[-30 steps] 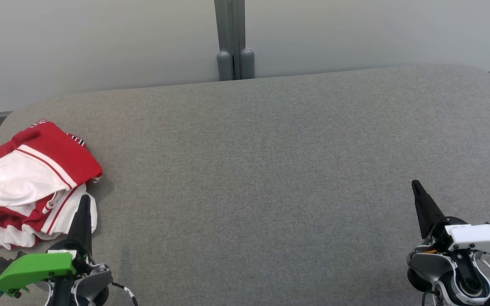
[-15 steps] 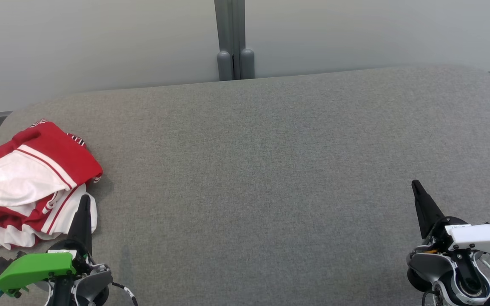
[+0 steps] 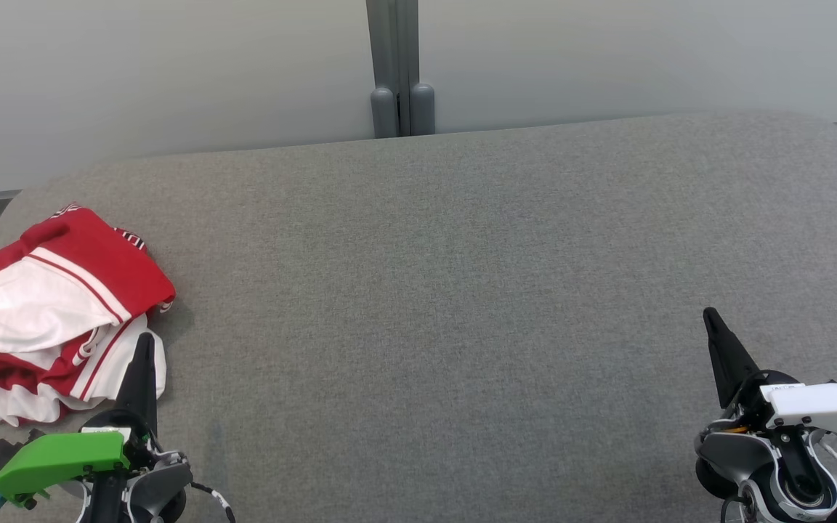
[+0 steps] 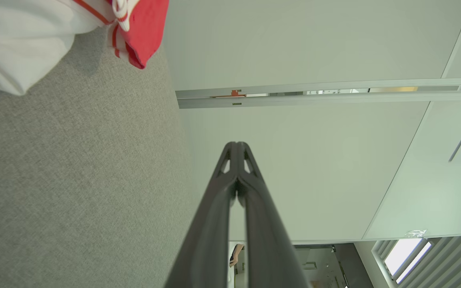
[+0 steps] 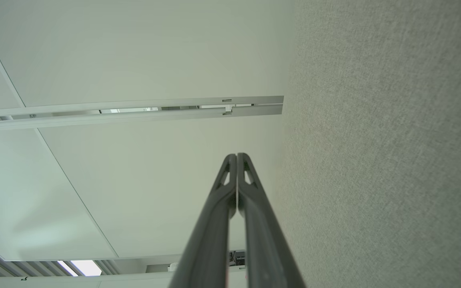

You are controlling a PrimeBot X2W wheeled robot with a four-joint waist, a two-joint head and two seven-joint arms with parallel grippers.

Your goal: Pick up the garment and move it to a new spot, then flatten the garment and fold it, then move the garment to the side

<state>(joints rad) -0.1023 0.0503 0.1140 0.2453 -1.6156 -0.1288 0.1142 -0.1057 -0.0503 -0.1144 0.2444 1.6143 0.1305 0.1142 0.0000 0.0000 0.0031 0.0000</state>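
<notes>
Your garment (image 3: 55,312) lies crumpled in a red and white heap at the left edge of the grey surface (image 3: 462,290), well apart from the bare middle. Your left gripper (image 3: 145,341) sits at the lower left, its two dark fingers pressed together on nothing, the tip just beside the heap's white near edge. In the left wrist view the cloth sits in the top left corner, apart from the closed fingers. Your right gripper (image 3: 710,316) is at the lower right, likewise clenched and empty, over bare grey fabric. A grey post (image 3: 398,69) stands behind the surface against the pale wall (image 3: 171,73).
</notes>
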